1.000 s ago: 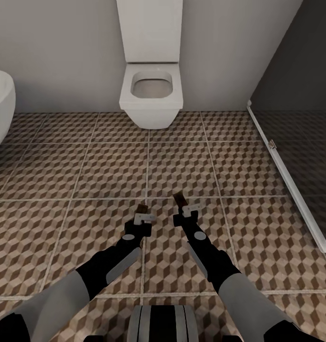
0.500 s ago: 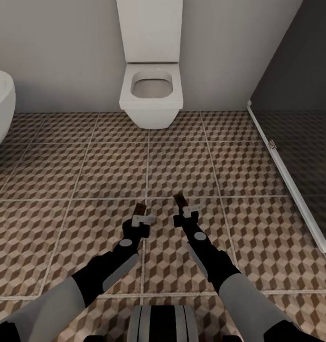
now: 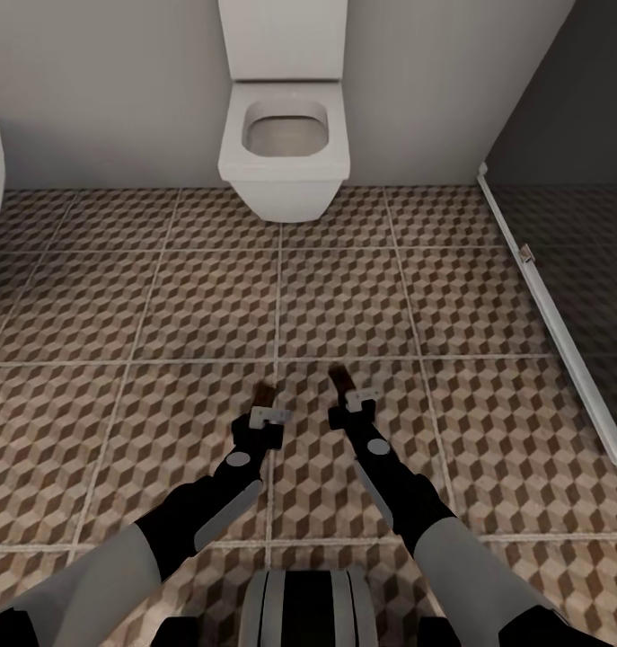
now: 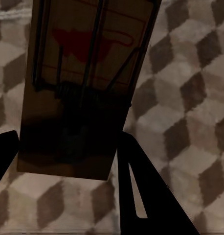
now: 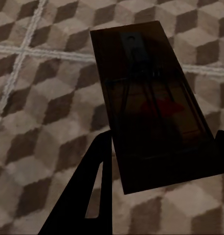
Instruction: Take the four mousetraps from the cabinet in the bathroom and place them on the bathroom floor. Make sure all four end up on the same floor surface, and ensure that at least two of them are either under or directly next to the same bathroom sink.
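Head view is covered mostly by the bathroom floor (image 3: pixel 164 305), with a white toilet (image 3: pixel 284 153) set against the far wall. One mousetrap (image 4: pixel 82 83) is clamped in the left gripper (image 3: pixel 264 403) and another mousetrap (image 5: pixel 153 107) in the right gripper (image 3: pixel 344 388), both held above the tiles.

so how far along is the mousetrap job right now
Partway. The left gripper holds one mousetrap and the right gripper holds another mousetrap, both carried above the bathroom floor near the toilet. No trap lies on the tiles in view yet, and placing beside a sink is left.
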{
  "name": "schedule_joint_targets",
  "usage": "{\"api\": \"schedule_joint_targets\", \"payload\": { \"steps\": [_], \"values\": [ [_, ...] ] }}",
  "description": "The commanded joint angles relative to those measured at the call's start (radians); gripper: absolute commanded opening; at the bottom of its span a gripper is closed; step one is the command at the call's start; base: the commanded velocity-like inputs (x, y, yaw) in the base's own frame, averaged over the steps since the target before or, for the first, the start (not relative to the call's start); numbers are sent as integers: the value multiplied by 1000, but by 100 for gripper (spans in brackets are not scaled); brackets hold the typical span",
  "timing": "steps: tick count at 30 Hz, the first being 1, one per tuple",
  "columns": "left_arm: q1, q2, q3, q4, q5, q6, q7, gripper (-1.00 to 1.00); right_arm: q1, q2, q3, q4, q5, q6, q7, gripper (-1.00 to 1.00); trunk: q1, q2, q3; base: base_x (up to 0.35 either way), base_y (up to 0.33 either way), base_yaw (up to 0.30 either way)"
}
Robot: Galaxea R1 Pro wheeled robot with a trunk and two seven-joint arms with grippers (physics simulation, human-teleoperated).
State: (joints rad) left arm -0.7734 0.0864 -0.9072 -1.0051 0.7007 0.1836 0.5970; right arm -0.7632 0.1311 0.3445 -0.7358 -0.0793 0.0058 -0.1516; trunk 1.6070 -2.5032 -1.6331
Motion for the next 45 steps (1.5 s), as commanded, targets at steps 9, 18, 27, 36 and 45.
{"api": "schedule_joint_targets", "payload": {
  "steps": [9,18,27,36,45],
  "values": [
    [-1,1,-4,-6,3,4,8,-100,-1,-1,5,-1,-10,0,-8,-100,4,-2,-48,0,0,0],
    [-1,1,-4,-6,3,4,7,-100,-1,-1,5,-1,-10,0,-8,-100,8,-5,-95,0,0,0],
    [-1,0,-5,-7,3,4,7,-100,-1,-1,5,-1,-10,0,-8,-100,9,-5,-111,0,0,0],
    [-1,-2,-6,-7,3,8,7,-100,-1,-1,5,0,-10,0,-8,-100,9,-5,-111,85,37,0],
    [-1,-2,-6,-7,3,8,7,-100,-1,-1,5,10,-10,0,-8,-100,9,-5,-111,284,188,0]
  ]
}}
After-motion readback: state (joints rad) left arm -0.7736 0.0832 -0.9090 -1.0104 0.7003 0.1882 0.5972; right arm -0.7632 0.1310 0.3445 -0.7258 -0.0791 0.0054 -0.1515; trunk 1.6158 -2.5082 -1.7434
